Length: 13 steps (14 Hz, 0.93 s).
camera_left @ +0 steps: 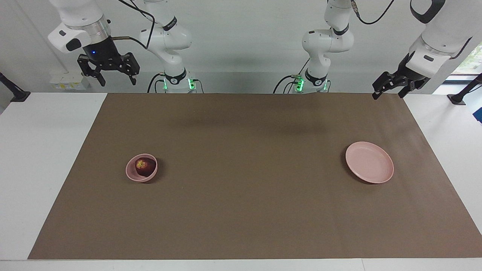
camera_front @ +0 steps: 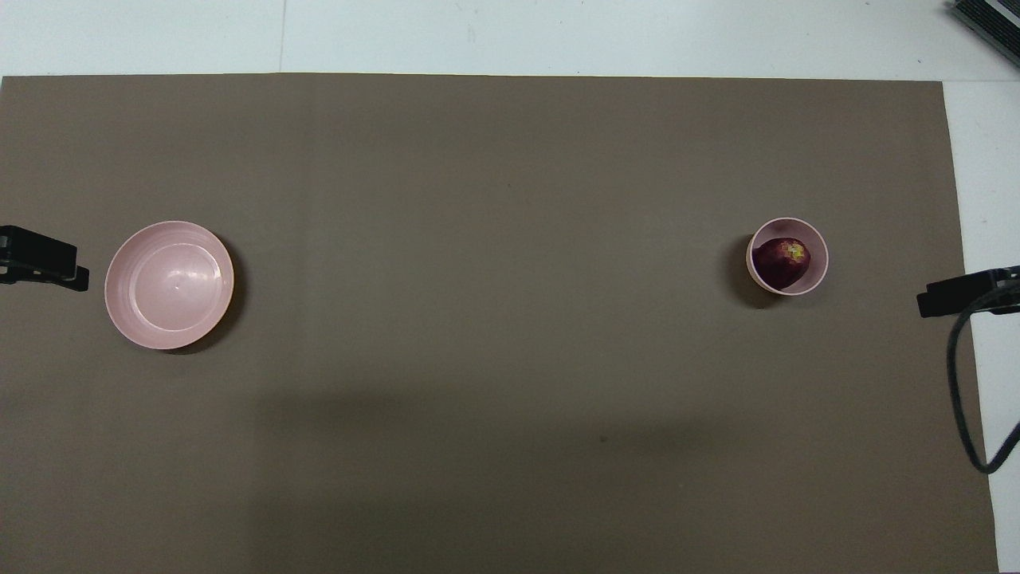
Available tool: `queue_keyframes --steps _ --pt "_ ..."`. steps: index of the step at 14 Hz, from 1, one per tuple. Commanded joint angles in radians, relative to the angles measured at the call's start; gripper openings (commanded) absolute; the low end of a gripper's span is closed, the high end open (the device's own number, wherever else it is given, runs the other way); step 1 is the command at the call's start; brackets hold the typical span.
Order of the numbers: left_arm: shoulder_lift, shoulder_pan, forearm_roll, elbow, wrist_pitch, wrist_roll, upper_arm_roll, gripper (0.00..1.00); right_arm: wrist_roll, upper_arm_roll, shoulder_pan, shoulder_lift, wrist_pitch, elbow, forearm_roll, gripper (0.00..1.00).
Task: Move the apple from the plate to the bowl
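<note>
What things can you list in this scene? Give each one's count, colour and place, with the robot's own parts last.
apple: one, dark red with a yellowish patch, in the bowl.
bowl: one, pale pink, on the mat toward the right arm's end.
plate: one, pale pink, bare, on the mat toward the left arm's end.
mat: one, brown, covering most of the table.
table: one, white.
right gripper: one, black, open, raised over its own end of the table.
left gripper: one, black, open, raised over its own end of the mat.
</note>
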Motion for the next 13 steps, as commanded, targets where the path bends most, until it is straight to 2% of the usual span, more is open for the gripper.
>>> queue_keyframes --steps 1,7,13 --pt "-0.002 -0.005 0.011 0.009 -0.014 -0.012 0.003 1.0 -0.004 0.005 -0.005 -0.026 0.024 -0.035 -0.003 1.0" --pt "-0.002 -0.005 0.011 0.009 -0.014 -0.012 0.003 1.0 -0.001 0.005 -0.005 -0.029 0.018 -0.038 0.051 1.0" --pt "-0.002 -0.005 0.011 0.009 -0.014 -0.012 0.003 1.0 -0.002 0.004 -0.011 -0.032 0.016 -0.044 0.049 1.0"
